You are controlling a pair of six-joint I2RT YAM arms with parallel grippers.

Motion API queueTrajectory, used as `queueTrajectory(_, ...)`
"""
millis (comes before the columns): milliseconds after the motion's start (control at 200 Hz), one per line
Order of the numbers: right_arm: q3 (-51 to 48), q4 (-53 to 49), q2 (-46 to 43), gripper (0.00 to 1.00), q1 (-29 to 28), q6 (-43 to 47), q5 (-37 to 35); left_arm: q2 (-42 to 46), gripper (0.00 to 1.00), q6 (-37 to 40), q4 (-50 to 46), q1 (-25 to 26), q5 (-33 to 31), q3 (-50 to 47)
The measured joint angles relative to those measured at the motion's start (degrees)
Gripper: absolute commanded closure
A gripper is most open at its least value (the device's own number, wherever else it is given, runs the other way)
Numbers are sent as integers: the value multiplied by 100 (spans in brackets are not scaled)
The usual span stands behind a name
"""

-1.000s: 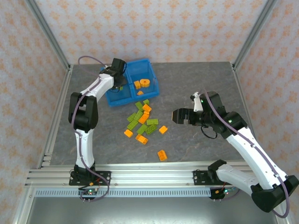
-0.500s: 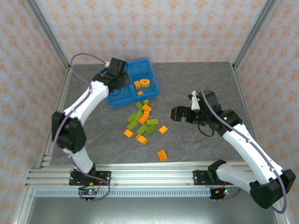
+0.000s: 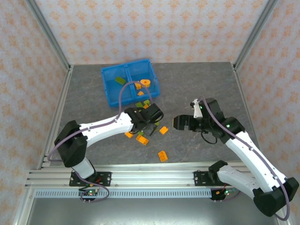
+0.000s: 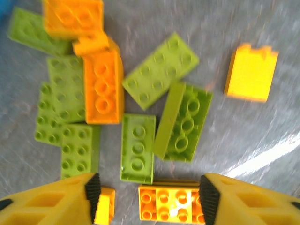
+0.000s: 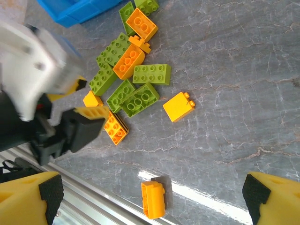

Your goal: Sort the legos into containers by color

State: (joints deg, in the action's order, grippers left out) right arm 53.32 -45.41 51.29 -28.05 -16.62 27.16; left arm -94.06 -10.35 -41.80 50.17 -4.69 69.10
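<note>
Nearest the front rail, a lone orange brick lies apart from the rest on the grey, veined table. Beyond it the right gripper hangs just right of the pile, jaws at full spread and empty. The left gripper is positioned over the near edge of that pile, jaws partly spread, with nothing clamped between the black ribbed pads. The governing relation, as I judge it, is this: an orange eight-stud brick lies under the fingertips with its long axis running from pad to pad, so closing here would have to span its full length. The green brick just beyond, showing three round hollows in a row, points its long axis away from the gripper and presents its narrow width to the jaws. The left arm is nearer to both. All bricks are hard, glossy moulded plastic, rectangular and square-edged, and several in the pile touch one another. Farthest back stands the blue bin, thin-walled with low sides. Its left compartment holds a green piece and its right compartment holds orange pieces.
</note>
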Motion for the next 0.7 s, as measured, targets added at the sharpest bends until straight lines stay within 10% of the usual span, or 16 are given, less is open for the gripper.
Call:
queueTrajectory(340,-28,-66,-98,1,0,-98,-160,-750,21,310,553,199,-76,-28)
queueTrajectory(701,-28,-90,-149,1,0,-140,-280,-1534,60,422,1034,284,-396,61)
